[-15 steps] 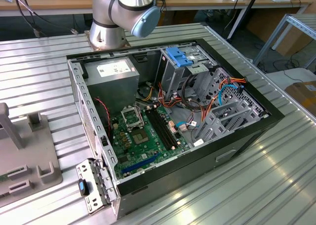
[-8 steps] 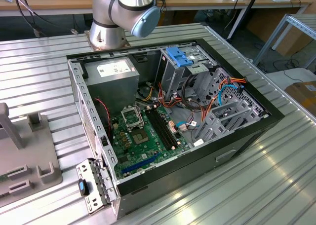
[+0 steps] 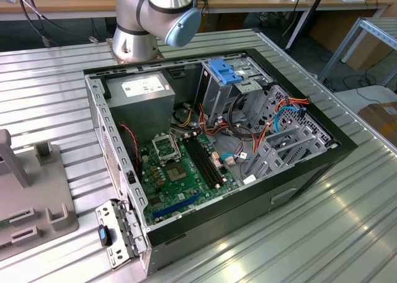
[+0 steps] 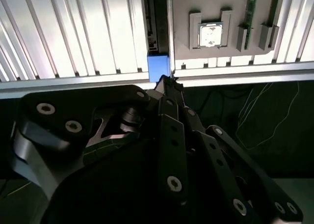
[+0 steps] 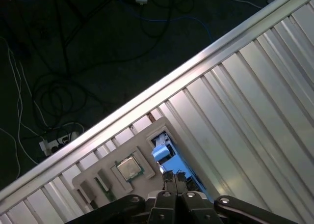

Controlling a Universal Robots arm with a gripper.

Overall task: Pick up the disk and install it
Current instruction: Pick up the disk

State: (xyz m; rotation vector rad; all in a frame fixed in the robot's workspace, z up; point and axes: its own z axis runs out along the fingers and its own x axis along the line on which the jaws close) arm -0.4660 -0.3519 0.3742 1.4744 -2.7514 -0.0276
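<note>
The disk [image 4: 158,67] stands on edge in a slot of a grey fixture tray [image 4: 206,3], with its bright blue bracket end towards me and its dark edge running away behind it. In the first wrist view the disk [image 5: 164,153] shows as a blue block in the tray [image 5: 93,184]. In both wrist views my black gripper [image 4: 168,82] [image 5: 172,175] hangs over the blue end, fingers shut together with nothing visibly between them. I cannot tell whether the tips touch the disk.
A processor chip [image 4: 211,35] [image 5: 128,167] lies in a tray pocket beside the disk. The open computer case [image 3: 105,128] lies on the ribbed metal table [image 3: 49,84], with a drive cage topped by a blue plastic part [image 3: 224,71], a power-supply box [image 3: 144,92] and a motherboard [image 3: 186,171]. The table edge and floor cables are close by.
</note>
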